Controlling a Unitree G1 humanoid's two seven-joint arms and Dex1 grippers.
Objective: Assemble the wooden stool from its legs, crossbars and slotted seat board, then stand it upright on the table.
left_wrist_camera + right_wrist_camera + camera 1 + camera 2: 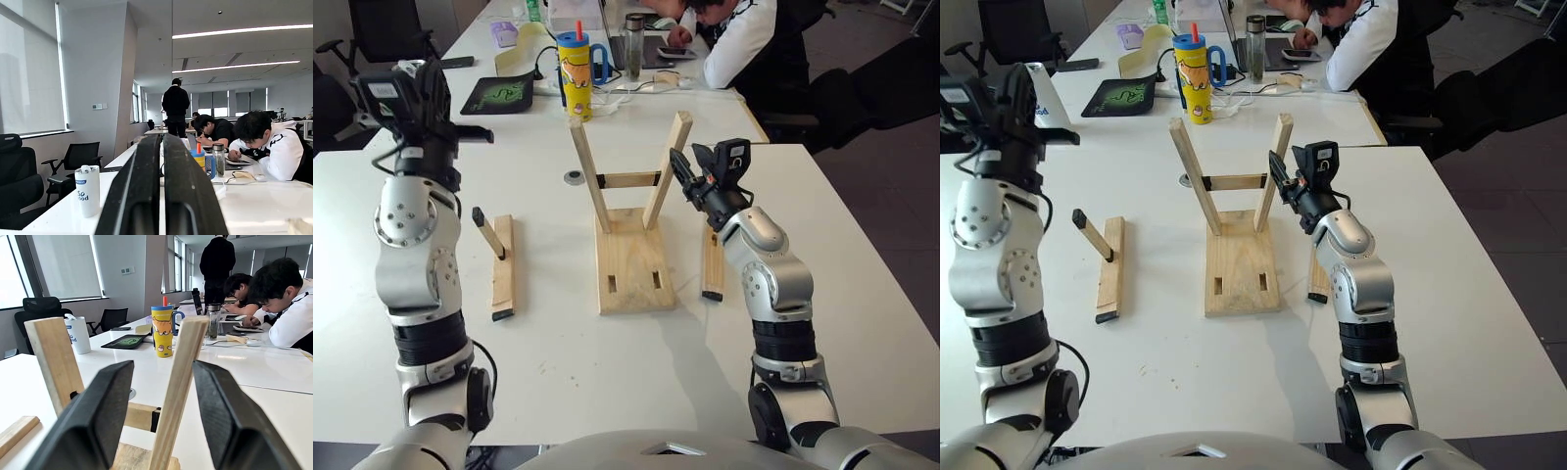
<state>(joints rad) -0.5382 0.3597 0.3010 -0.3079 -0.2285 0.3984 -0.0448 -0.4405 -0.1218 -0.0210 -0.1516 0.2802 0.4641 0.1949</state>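
Left eye view: a white office table point(862, 294). The pale slotted seat board point(631, 274) lies flat mid-table, two legs point(590, 176) standing in it. Left wrist view: left pincer point(162, 196) closed together. Right wrist view: right pincer point(164, 396) apart near one of them.

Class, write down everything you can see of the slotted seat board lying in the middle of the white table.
The seat board is a rectangle of pale, unfinished-looking wood, lying flat on the white table, its long side running away from the robot. Two small rectangular slots near its near end are empty. At its far end two wooden legs stand up from it, splaying apart and joined by a crossbar. Nothing else touches it.
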